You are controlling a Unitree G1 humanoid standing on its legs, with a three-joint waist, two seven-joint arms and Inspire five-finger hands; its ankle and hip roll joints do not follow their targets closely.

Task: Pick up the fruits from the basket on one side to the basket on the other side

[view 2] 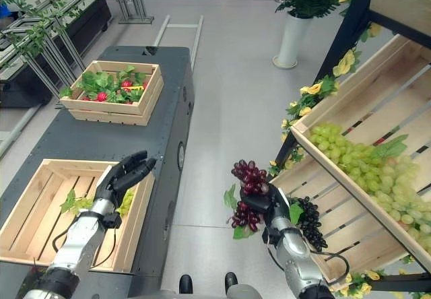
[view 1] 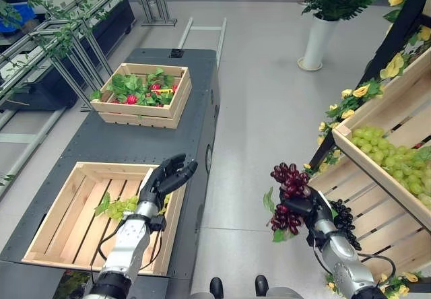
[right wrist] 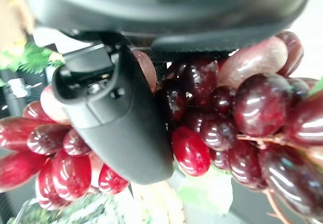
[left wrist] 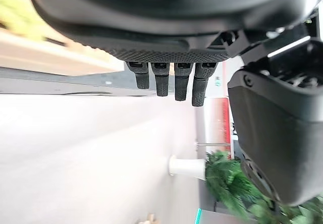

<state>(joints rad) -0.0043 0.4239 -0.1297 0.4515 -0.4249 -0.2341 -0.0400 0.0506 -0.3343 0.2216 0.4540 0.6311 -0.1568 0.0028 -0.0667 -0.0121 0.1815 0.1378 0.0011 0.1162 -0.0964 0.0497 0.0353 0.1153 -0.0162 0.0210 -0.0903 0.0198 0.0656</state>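
My right hand is shut on a bunch of dark red grapes with green leaves, held in the air over the floor between the dark cart and the shelf. Its thumb wraps over the grapes. A near wooden crate on the cart holds one bunch of green grapes. My left hand hovers open over that crate's right edge, fingers straight. On the right, sloping shelf crates hold green grapes and black grapes.
A far crate on the cart holds leafy greens and red fruit. A white vase with a plant stands on the floor ahead. Yellow flowers trim the shelf frame. Metal racks with vines stand at the left.
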